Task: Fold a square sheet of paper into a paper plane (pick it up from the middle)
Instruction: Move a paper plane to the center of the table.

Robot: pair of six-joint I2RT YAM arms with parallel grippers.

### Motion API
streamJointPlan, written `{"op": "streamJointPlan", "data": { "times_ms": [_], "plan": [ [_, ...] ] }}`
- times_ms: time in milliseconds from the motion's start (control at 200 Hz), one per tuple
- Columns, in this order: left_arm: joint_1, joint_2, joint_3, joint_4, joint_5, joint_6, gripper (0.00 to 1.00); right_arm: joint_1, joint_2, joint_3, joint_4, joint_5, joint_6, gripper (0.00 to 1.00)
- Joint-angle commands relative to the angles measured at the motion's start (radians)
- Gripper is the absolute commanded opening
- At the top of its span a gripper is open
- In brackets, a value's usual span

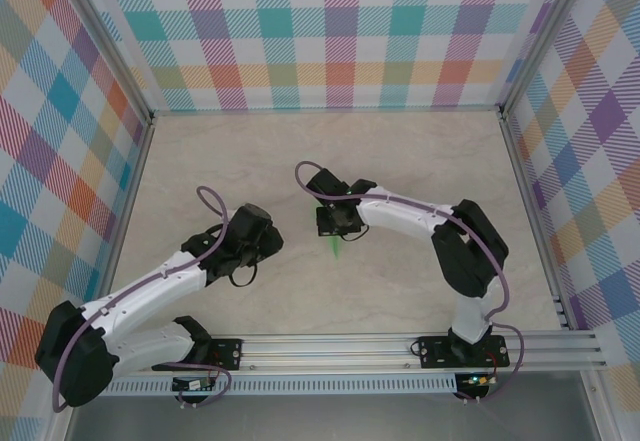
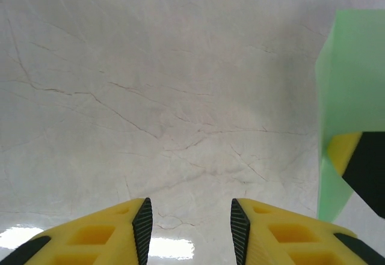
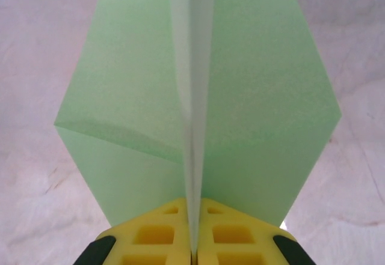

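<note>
The pale green paper plane [image 3: 252, 97] is folded along a centre crease, with a flap spreading to each side like a wing. My right gripper [image 3: 194, 208] is shut on that crease and holds the plane above the table. From above, the right gripper [image 1: 338, 227] hangs near the table's middle, and a sliver of the green paper plane [image 1: 335, 249] pokes out below it. My left gripper [image 2: 189, 217] stands open with nothing between its fingers, just left of the paper plane [image 2: 352, 73]. Seen from above, the left gripper [image 1: 263, 244] is a short way left of the right one.
The marble-look tabletop [image 1: 420, 161] is walled by checked panels at the back and both sides. An aluminium rail [image 1: 350, 346] carrying both arm bases runs along the near edge. A right gripper finger [image 2: 344, 151] shows beside the paper in the left wrist view.
</note>
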State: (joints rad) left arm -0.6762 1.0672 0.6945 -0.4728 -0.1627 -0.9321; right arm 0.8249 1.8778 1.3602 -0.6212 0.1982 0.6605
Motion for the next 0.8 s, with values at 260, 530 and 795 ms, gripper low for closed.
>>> {"op": "streamJointPlan", "data": {
  "times_ms": [260,530,795],
  "plan": [
    [0.035,-0.058,-0.041,-0.027,-0.017,-0.020,0.42,-0.053,0.152,0.141,-0.050,0.003,-0.070,0.10],
    [0.043,-0.060,-0.052,-0.023,-0.007,-0.022,0.42,-0.053,0.225,0.138,-0.064,-0.009,-0.049,0.16],
    [0.050,-0.060,-0.061,-0.017,-0.003,-0.022,0.42,-0.053,0.283,0.161,-0.098,-0.007,-0.039,0.25]
  ]
}}
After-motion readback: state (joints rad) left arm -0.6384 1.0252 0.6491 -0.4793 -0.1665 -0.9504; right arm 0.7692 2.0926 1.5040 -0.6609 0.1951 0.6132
